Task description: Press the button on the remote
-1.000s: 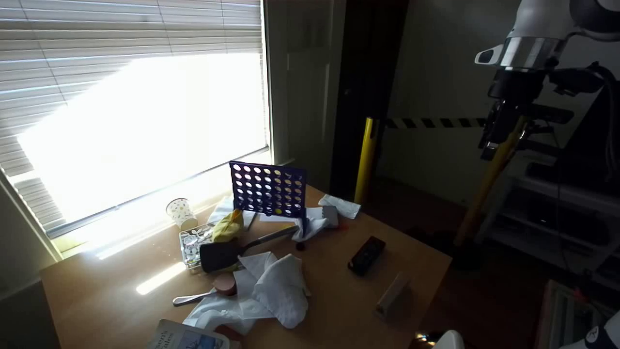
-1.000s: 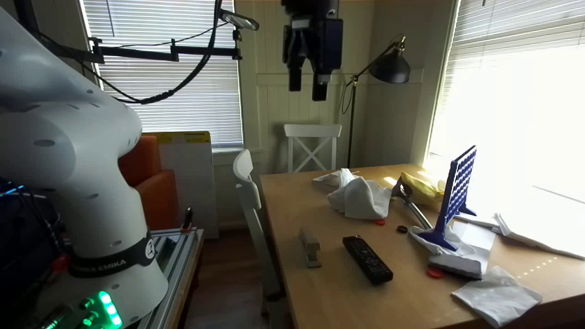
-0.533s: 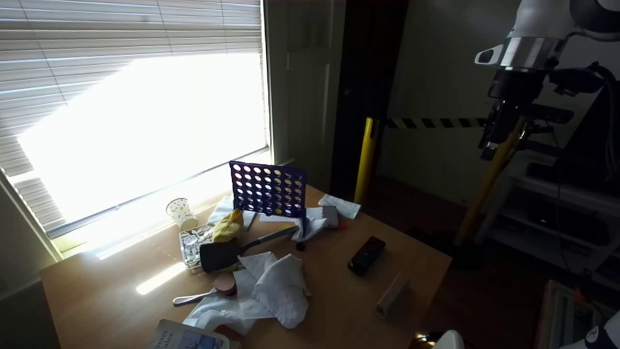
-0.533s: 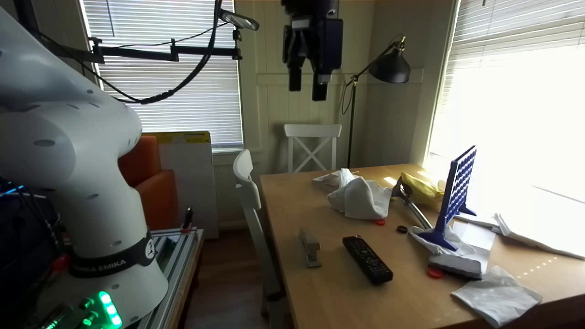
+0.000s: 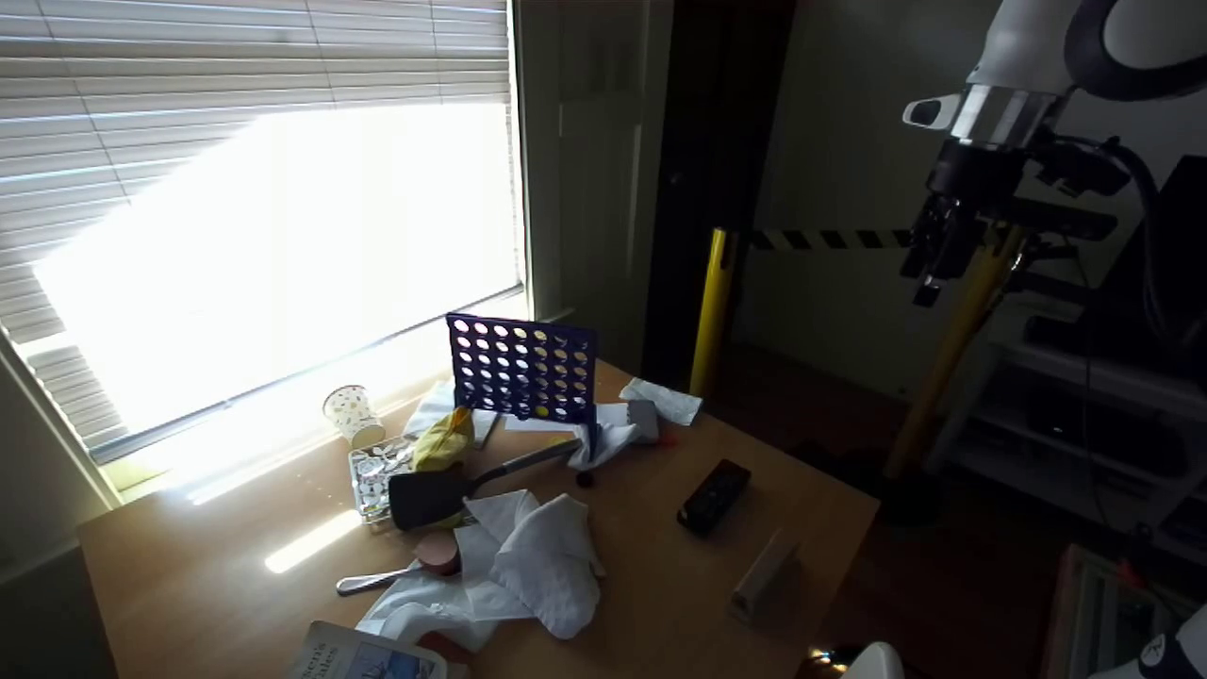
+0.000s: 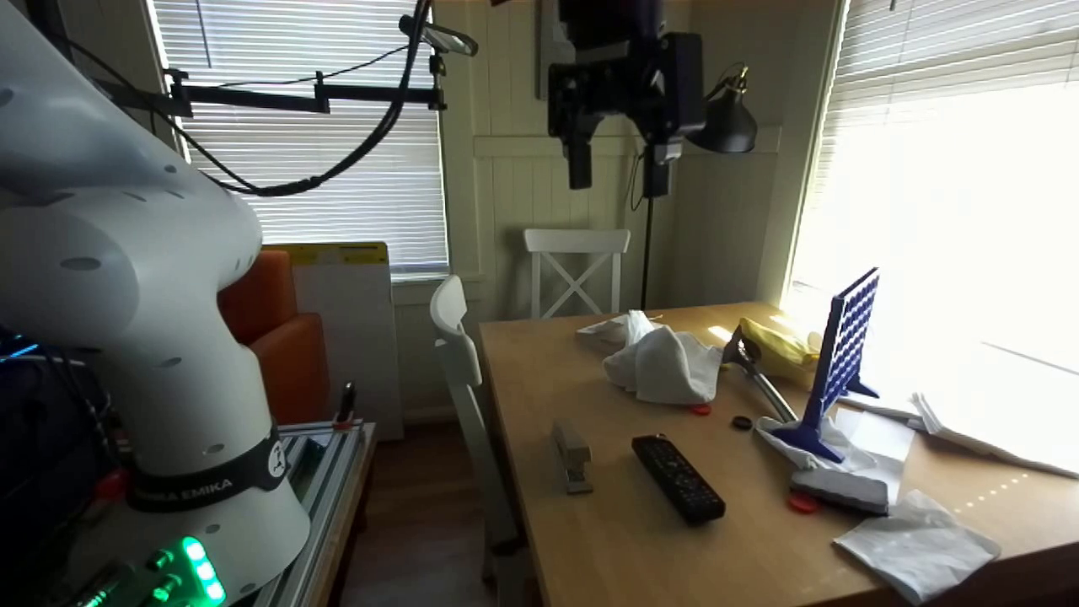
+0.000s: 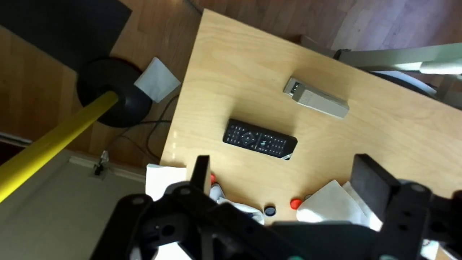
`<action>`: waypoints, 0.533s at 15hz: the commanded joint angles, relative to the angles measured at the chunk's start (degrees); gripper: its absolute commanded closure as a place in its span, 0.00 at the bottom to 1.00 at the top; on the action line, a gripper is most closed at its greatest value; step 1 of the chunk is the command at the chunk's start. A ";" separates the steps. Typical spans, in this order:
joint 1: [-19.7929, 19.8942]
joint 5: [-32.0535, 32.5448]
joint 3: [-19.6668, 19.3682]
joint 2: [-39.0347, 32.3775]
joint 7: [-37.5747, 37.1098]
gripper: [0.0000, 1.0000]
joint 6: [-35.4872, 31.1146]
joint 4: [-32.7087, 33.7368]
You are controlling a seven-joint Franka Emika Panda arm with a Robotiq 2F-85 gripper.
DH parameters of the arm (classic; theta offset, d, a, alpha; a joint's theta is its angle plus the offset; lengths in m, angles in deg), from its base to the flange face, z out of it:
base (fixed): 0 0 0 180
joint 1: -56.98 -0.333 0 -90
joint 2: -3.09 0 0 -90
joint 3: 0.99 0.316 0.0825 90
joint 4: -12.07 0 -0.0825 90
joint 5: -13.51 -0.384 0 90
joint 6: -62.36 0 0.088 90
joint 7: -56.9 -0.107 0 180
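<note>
The remote is a slim black slab with rows of small buttons. It lies face up on the table in both exterior views (image 5: 714, 497) (image 6: 677, 478). In the wrist view the remote (image 7: 260, 139) lies beyond the fingertips, near the middle of the frame. My gripper (image 6: 618, 181) hangs high above the table in an exterior view, fingers pointing down, apart from the remote. In the wrist view the gripper (image 7: 282, 162) has its fingers wide apart with nothing between them. It also shows, dark, in an exterior view (image 5: 929, 283).
A grey stapler (image 7: 319, 99) lies beside the remote. The blue grid rack (image 6: 843, 354) stands on the table (image 6: 539, 362) towards the window. A white cloth (image 6: 666, 367), a spatula (image 5: 429, 498) and a small black disc (image 7: 270, 210) also lie there. A white chair (image 6: 472, 405) stands at the edge.
In the last half second my arm has shifted sideways, rightward in one exterior view and leftward in another. The gripper fingers are as wide apart as before. The remote has not moved.
</note>
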 commanded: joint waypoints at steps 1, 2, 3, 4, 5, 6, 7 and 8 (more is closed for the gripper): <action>-1.58 2.40 -2.20 -6.17 10.76 0.00 -8.12 0.22; -1.89 1.67 -2.34 -8.05 13.79 0.00 -9.90 0.42; -2.15 1.10 -2.31 -9.70 16.72 0.00 -11.75 0.42; -2.43 0.85 -2.01 -11.62 19.26 0.00 -13.47 0.57; -2.84 0.26 -1.74 -13.74 21.91 0.00 -15.15 0.64; -3.02 0.32 -1.31 -15.48 24.38 0.00 -16.95 0.57; -2.86 1.46 -0.55 -17.44 26.13 0.00 -19.62 0.18; -2.73 2.05 -0.02 -19.48 28.19 0.00 -21.34 0.30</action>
